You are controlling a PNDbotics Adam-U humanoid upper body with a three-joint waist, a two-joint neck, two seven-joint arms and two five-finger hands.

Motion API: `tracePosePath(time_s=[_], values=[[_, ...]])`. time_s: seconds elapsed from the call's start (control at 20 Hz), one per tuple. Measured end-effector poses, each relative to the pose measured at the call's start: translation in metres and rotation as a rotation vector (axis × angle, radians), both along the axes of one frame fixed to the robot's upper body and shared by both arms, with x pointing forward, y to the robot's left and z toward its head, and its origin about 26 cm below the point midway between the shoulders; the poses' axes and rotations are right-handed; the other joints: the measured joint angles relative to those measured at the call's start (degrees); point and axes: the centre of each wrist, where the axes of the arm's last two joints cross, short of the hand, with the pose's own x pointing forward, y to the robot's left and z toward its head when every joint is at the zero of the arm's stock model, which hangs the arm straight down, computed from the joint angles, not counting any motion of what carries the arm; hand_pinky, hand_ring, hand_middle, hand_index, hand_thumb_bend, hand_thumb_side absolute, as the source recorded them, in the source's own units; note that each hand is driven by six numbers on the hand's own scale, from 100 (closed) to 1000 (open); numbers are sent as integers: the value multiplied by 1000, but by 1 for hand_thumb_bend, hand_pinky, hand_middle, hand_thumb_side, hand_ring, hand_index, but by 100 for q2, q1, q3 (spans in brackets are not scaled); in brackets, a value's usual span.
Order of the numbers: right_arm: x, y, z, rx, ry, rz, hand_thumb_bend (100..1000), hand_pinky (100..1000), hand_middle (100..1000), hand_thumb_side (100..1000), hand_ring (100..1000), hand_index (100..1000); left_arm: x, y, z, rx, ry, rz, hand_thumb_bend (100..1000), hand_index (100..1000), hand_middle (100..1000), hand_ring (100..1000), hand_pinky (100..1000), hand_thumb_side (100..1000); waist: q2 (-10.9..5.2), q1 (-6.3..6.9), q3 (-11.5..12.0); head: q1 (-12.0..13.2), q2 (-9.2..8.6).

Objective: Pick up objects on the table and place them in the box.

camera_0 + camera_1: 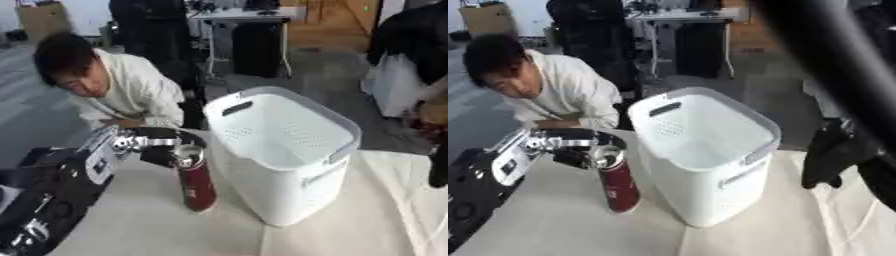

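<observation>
The tall dark red bottle with a silver metal cap (pixel 196 184) stands on the table, slightly tilted, just beside the left wall of the white plastic basket with small holes and a grey rim (pixel 289 160). Its base touches the cloth. The left hand (pixel 162 148) is at the top of the bottle, with black fingers held open. The silver and black left arm (pixel 66 190) comes in from the lower left corner, on the far side of the bottle from the basket.

The basket stands upright on the table, and what can be seen of its inside holds nothing. A slot handle is cut near its rim at the back.

The right hand (pixel 833 155) hangs as a dark shape to the right of the basket; I cannot tell if its fingers are open or curled.

The table (pixel 157 225) is covered with a pale beige cloth, with some folds to the right of the basket. Behind the basket the floor is grey, and there are a white desk with thin legs (pixel 249 30), dark chairs and wooden panels on the far wall.
</observation>
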Motion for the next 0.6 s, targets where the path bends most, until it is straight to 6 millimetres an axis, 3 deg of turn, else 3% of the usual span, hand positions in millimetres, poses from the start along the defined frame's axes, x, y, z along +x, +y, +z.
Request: tracePosePath(time_s=[0.6], values=[[0,0,0,-1,0,0,100,125,460,1000,398,647,1,-1,-3,-43,12,-2,293,1000,1000,1000,1000,1000,0,0,0,0,-2]])
